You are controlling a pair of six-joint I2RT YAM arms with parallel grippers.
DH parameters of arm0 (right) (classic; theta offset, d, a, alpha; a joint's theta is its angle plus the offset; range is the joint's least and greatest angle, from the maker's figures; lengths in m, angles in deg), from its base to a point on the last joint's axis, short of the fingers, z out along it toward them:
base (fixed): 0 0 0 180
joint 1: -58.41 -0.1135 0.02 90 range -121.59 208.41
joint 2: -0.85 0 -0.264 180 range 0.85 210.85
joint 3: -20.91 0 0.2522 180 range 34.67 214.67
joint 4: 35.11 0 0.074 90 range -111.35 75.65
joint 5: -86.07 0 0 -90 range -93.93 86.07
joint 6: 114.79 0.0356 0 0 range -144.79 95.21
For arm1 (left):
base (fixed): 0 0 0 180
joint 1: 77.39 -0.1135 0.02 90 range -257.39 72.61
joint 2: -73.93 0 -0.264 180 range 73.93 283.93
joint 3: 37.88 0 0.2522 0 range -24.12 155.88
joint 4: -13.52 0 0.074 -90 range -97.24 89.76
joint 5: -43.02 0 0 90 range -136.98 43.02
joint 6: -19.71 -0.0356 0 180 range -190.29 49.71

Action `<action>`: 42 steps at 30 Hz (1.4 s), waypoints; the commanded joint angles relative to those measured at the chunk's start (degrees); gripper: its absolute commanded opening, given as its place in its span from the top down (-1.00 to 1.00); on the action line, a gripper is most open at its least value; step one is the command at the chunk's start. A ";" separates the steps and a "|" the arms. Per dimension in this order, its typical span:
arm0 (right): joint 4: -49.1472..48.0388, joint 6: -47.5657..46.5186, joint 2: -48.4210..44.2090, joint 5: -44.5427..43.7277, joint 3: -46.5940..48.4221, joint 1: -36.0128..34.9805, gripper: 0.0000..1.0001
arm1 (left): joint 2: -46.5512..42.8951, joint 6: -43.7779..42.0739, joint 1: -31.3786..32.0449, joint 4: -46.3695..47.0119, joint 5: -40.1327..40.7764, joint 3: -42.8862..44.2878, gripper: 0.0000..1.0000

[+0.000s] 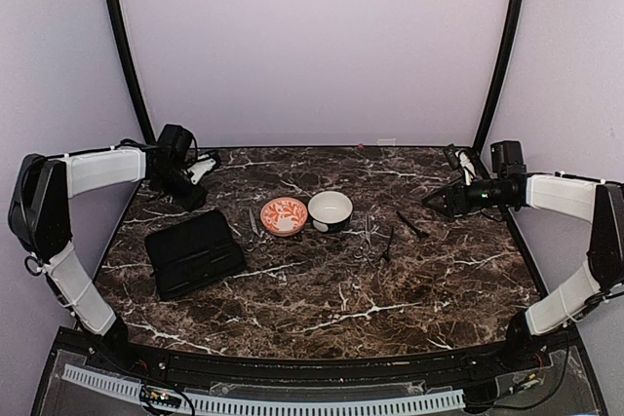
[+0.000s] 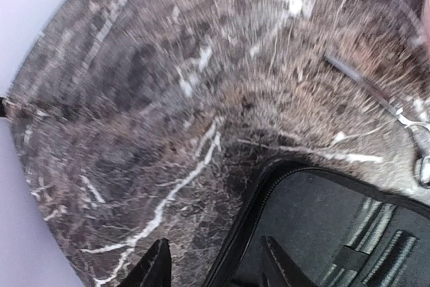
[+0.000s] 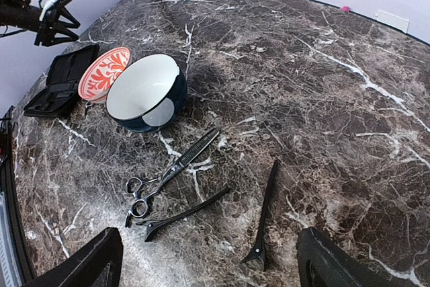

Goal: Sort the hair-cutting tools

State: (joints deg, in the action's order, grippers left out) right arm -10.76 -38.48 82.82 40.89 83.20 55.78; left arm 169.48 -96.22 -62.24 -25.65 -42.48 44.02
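Remote view: dark marble bench inside a pale lilac enclosure

On my feed the bench has a dark brown marble-look top with white veins, and its near edge is curved and trimmed in black. A plain pale lilac backdrop closes the rear, with a left wall and a right wall in the same tint. A left pole and a right pole, both black, rise from the rear corners and spread apart toward the top. A small white label sits at the foot of the backdrop, a pink speck near it. A white slotted strip runs below the bench's front. I see soft, even light.
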 commanded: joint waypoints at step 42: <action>-0.13 -0.24 1.14 1.06 1.37 -1.02 -0.67 | 3.09 14.24 11.73 -12.18 -13.25 -2.93 0.84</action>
State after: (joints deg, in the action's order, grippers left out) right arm -10.61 -39.09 83.04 40.56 83.20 55.53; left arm 175.14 -90.21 -53.95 -36.32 -60.21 43.84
